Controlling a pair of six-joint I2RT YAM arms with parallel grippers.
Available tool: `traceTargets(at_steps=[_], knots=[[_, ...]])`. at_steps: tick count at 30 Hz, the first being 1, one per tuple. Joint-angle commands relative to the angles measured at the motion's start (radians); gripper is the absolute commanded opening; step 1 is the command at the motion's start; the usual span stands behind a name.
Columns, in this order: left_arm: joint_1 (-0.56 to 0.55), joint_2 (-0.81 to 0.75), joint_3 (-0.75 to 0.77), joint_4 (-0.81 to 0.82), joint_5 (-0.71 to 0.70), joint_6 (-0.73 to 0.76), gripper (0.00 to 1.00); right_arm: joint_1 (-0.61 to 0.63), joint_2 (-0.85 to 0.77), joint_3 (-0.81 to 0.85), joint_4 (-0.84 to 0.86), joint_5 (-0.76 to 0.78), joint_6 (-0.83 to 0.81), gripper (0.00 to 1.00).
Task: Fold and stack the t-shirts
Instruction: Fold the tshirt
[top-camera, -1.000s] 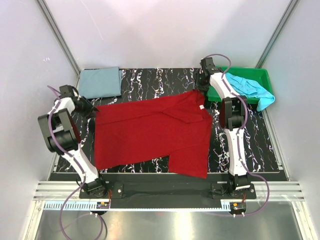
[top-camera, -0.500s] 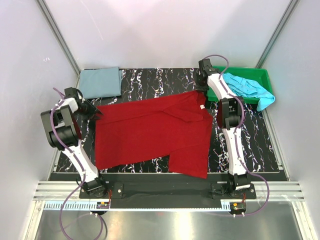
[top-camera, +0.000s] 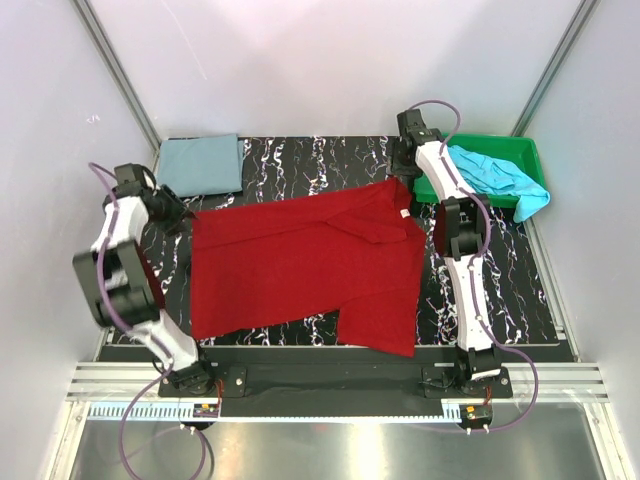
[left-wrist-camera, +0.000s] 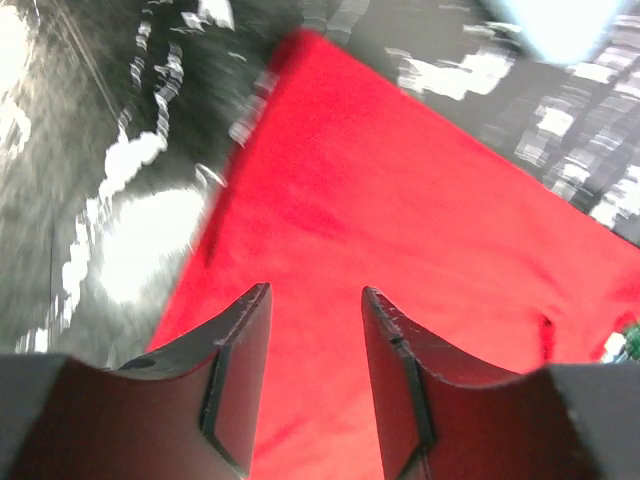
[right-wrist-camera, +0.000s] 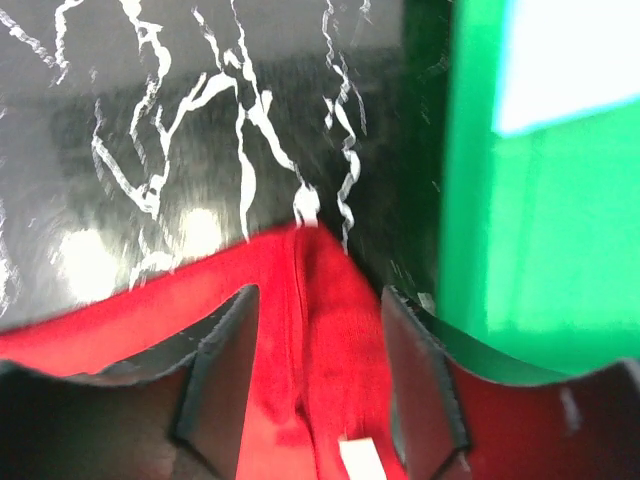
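Left end effector (left-wrist-camera: 315, 292): jaws apart, nothing between them, rising well above the far-left corner of the red t-shirt (top-camera: 300, 265). Right end effector (right-wrist-camera: 318, 295): also open and empty, straddling a raised ridge of the same cloth at its far-right tip, right beside the green tray (top-camera: 520, 145). Looks like the spread-and-flatten step before the first fold. To do it well, I'd bite only the top layer at each far corner and close both sides at the same height. Then pull apart along the shirt's length to take out the diagonal crease near the right end before folding. Right side needs care: the tray wall is close, so go down vertically. The shirt lies flat on the worktop (top-camera: 300, 160), long axis left-right and slightly skewed, far edge rising toward the right. Straight hem faces the left arm. White label (top-camera: 405, 213) sits at the right end, so I read the neck as pointing right, with one sleeve toward the near-right corner. Grey-blue t-shirt (top-camera: 200, 165) is folded at the far-left corner, apart from the red one. Turquoise t-shirt (top-camera: 495, 172) is bunched in the tray, spilling over its right rim.
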Motion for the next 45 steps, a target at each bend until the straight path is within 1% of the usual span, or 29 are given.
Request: traceTargets(at_steps=[1,3,5,6,7,9,10,11,12,13,15,16,17,18,19,20,22,25,26,28,30,33,40,42,45], knots=[[-0.044,-0.208,-0.069,-0.029,0.001,0.035,0.47,0.037,-0.203,-0.035,-0.028,0.056,0.004,0.60],[-0.076,-0.306,-0.127,-0.029,0.030,0.027,0.47,0.054,-0.258,-0.040,-0.092,0.078,0.008,0.62],[-0.141,-0.381,-0.227,-0.029,0.075,0.001,0.47,0.077,-0.297,-0.058,-0.139,0.028,0.045,0.63],[-0.168,-0.463,-0.263,-0.017,0.078,-0.010,0.47,0.087,-0.346,-0.082,-0.159,0.014,0.060,0.64],[-0.237,-0.504,-0.338,-0.001,0.080,-0.034,0.47,0.110,-0.372,-0.155,-0.162,0.000,0.080,0.64],[-0.300,-0.588,-0.418,0.055,0.066,-0.074,0.48,0.141,-0.447,-0.242,-0.160,-0.043,0.086,0.64],[-0.346,-0.651,-0.492,0.078,0.089,-0.118,0.48,0.158,-0.473,-0.338,-0.159,-0.052,0.089,0.63],[-0.351,-0.676,-0.520,0.100,0.109,-0.134,0.48,0.199,-0.498,-0.390,-0.156,-0.051,0.088,0.61],[-0.351,-0.691,-0.538,0.117,0.133,-0.142,0.49,0.219,-0.553,-0.444,-0.142,-0.052,0.080,0.59],[-0.351,-0.703,-0.543,0.116,0.156,-0.123,0.49,0.239,-0.584,-0.560,-0.131,-0.052,0.088,0.57],[-0.351,-0.717,-0.525,0.057,0.175,-0.090,0.48,0.268,-0.680,-0.685,-0.058,-0.085,0.115,0.50],[-0.351,-0.740,-0.512,0.045,0.173,-0.067,0.48,0.267,-0.712,-0.808,-0.027,-0.103,0.170,0.48],[-0.351,-0.751,-0.509,0.030,0.173,-0.062,0.48,0.267,-0.745,-0.870,0.008,-0.120,0.206,0.46],[-0.351,-0.766,-0.511,0.028,0.173,-0.065,0.48,0.269,-0.801,-0.930,0.084,-0.134,0.274,0.46],[-0.350,-0.775,-0.514,0.028,0.175,-0.068,0.48,0.267,-0.823,-1.036,0.126,-0.157,0.304,0.46],[-0.351,-0.783,-0.515,0.028,0.179,-0.073,0.48,0.267,-0.840,-1.075,0.184,-0.158,0.326,0.47],[-0.351,-0.779,-0.515,0.028,0.189,-0.065,0.48,0.267,-0.855,-1.148,0.217,-0.142,0.368,0.48],[-0.351,-0.760,-0.521,0.019,0.192,-0.047,0.48,0.265,-0.822,-1.159,0.254,-0.129,0.358,0.47],[-0.351,-0.763,-0.523,0.004,0.195,-0.043,0.48,0.267,-0.811,-1.155,0.257,-0.100,0.356,0.46],[-0.351,-0.771,-0.534,-0.007,0.201,-0.042,0.48,0.267,-0.780,-1.143,0.264,-0.089,0.356,0.41],[-0.351,-0.785,-0.540,-0.021,0.201,-0.036,0.48,0.267,-0.756,-1.136,0.271,-0.077,0.366,0.38],[-0.351,-0.777,-0.541,-0.049,0.187,-0.024,0.48,0.267,-0.728,-1.121,0.295,-0.043,0.352,0.38],[-0.351,-0.717,-0.511,-0.055,0.195,-0.007,0.44,0.258,-0.667,-1.067,0.297,-0.074,0.375,0.36],[-0.351,-0.691,-0.480,-0.053,0.204,-0.004,0.43,0.258,-0.642,-1.048,0.295,-0.065,0.375,0.36],[-0.351,-0.667,-0.425,-0.059,0.219,0.029,0.39,0.241,-0.601,-1.000,0.295,-0.028,0.370,0.37]])
